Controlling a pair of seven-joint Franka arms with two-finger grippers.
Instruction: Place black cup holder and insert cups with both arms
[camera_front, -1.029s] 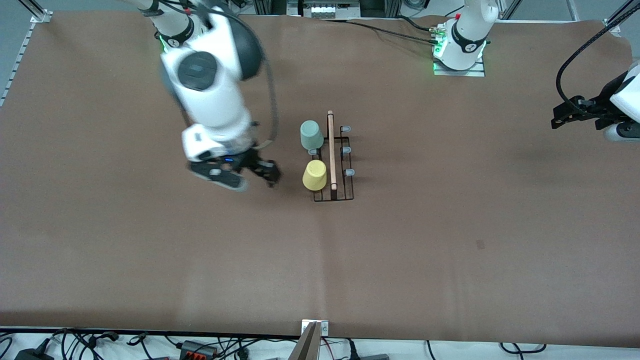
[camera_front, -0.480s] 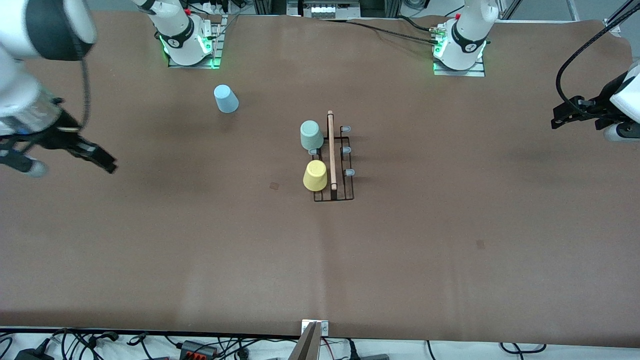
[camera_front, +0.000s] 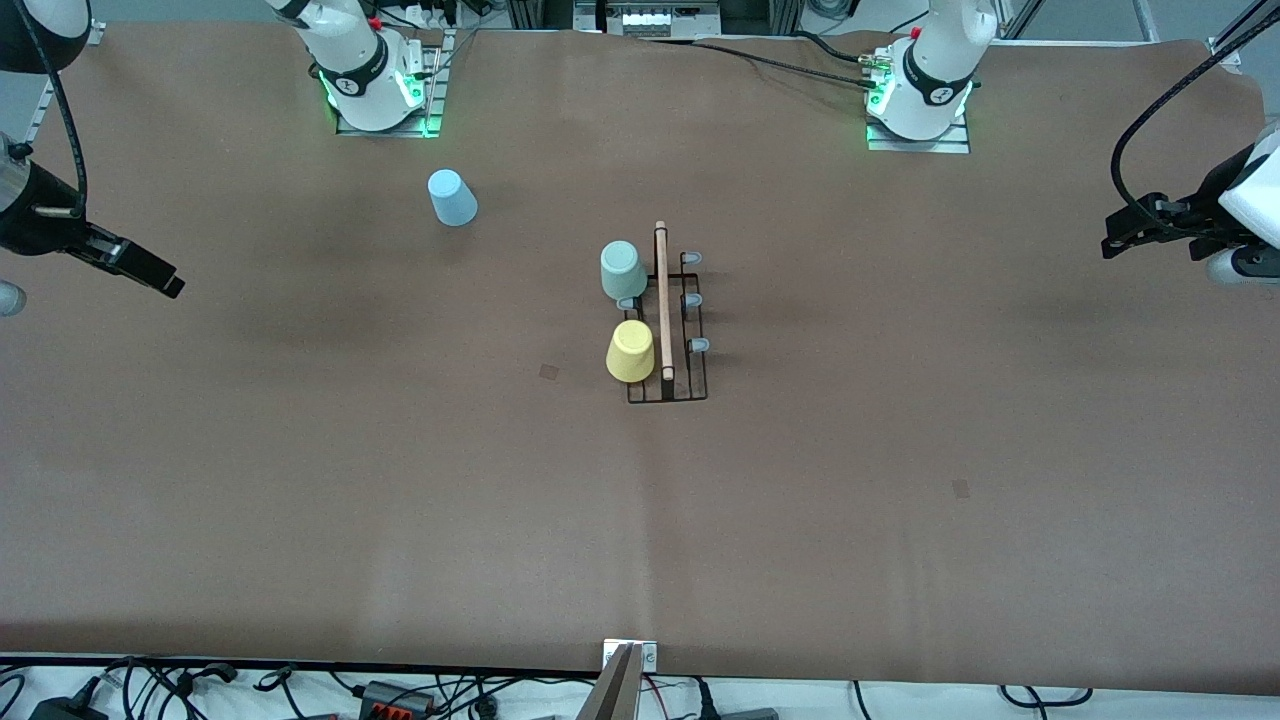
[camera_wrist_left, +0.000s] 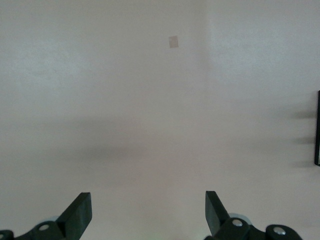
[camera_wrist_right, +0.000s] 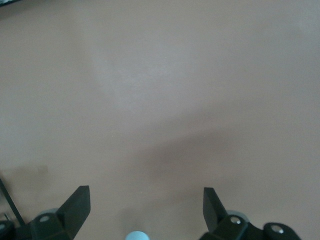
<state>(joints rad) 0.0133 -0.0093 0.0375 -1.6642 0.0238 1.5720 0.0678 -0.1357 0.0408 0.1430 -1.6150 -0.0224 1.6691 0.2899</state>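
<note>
Where the front view shows the brown counter, the black cup holder stands mid-counter with the mint cup and yellow cup on it; the blue cup sits apart near the right arm's base. Left wrist view: the left gripper is spread, empty, over bare counter. Right wrist view: the right gripper is spread, empty.

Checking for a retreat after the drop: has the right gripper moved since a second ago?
Yes. The right gripper has swung away from the thin black wire cup holder toward the right arm's end of the table, empty, fingers open.
</note>
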